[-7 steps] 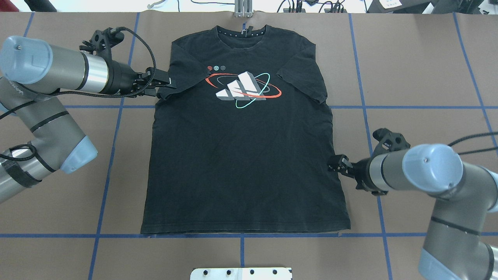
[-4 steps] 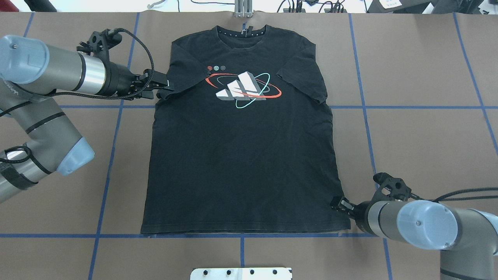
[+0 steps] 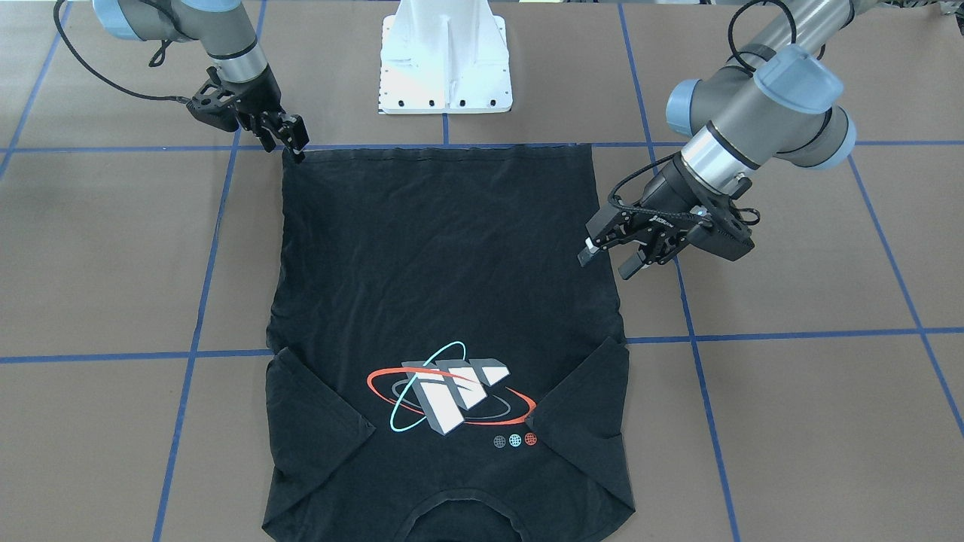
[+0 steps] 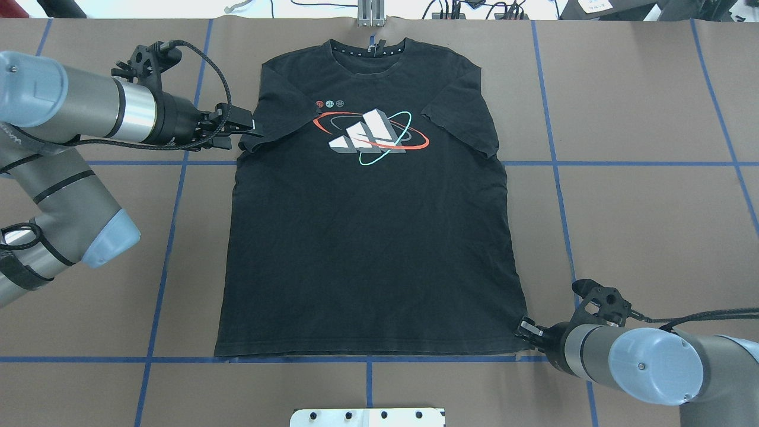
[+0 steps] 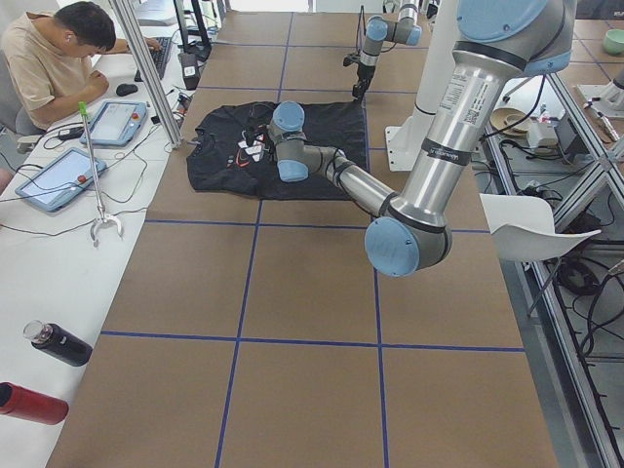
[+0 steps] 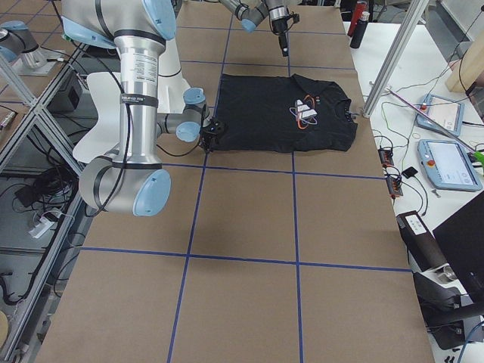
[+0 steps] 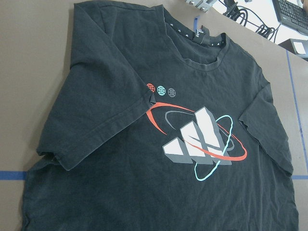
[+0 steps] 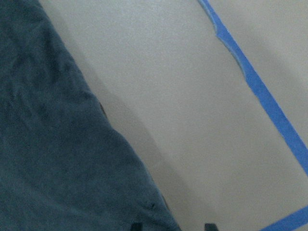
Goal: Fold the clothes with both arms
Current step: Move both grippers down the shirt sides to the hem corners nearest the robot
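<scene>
Brown board covers the table (image 4: 628,225), marked off into big squares by blue tape lines (image 4: 556,178), and on it we see the black T-shirt (image 4: 367,261) spread flat and face up. Its collar (image 4: 369,54) lies at the far edge from the robot, and its hem runs along the tape line nearest the white pedestal base (image 3: 446,64). The print (image 4: 370,137) of white-grey blocks ringed by a red and a teal ellipse sits on the chest, with three small round marks just beside it. Both short sleeves lie flat, slanting down against the body of the shirt. We find the left gripper (image 3: 607,264) just beside the shirt's edge on the robot's left, a little below that sleeve's cuff (image 4: 277,127). Its fingers stand clearly apart and hold nothing, and its wrist camera looks across the sleeve and the print. The left arm (image 4: 71,112) slants down from above, its gripper well above the table. The right gripper (image 4: 524,327) is down at the hem corner on the robot's right, close to the tape crossing. From its wrist camera we make out two dark fingertips (image 8: 136,225) spread apart at the bottom edge of the view, with the corner of the cloth ending between them; we cannot tell whether either one touches the fabric. The right arm (image 4: 646,365) comes down from above, its gripper pointing almost straight down. At a side desk along the collar end a seated person (image 5: 54,54) has tablets in front of them.
</scene>
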`<state>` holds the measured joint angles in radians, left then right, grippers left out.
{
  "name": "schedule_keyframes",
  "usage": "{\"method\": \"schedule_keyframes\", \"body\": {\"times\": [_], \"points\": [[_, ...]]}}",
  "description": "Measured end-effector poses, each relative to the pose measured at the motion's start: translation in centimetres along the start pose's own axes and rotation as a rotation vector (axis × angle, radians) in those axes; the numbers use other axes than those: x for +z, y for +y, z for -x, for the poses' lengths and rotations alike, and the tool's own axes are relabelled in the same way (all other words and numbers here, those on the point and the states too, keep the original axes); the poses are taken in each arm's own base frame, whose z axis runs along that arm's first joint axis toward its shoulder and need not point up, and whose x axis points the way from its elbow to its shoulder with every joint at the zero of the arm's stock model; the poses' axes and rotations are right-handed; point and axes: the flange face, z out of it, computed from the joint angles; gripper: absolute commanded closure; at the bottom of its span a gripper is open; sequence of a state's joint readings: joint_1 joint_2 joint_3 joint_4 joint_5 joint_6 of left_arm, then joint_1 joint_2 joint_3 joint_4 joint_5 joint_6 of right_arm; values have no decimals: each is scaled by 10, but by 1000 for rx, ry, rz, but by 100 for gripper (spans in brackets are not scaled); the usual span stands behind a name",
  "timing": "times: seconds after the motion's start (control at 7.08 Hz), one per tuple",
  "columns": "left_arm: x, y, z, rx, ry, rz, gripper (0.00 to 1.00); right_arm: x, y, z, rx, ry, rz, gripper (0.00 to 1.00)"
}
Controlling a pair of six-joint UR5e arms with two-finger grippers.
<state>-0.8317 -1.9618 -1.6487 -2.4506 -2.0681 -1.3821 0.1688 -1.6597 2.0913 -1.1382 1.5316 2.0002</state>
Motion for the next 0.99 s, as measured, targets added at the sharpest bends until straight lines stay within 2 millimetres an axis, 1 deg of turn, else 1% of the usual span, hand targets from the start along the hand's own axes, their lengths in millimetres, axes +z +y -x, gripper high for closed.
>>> {"method": "schedule_keyframes", "body": {"times": [0.42, 0.56, 0.71, 0.85, 0.99], "points": [[-2, 2, 3, -40, -15, 7, 16, -4, 0, -3, -2, 1, 0, 100], [-2, 10, 0, -109, -30, 21, 16, -13, -1, -7, -5, -1, 7, 100], [-6, 32, 2, -186, -45, 49, 16, -24, -1, -13, -7, 1, 18, 100], [-21, 65, 10, -232, -57, 82, 16, -32, -1, -18, -10, 8, 33, 100], [-39, 100, 23, -274, -74, 102, 16, -36, 0, -22, -12, 19, 51, 100]]}}
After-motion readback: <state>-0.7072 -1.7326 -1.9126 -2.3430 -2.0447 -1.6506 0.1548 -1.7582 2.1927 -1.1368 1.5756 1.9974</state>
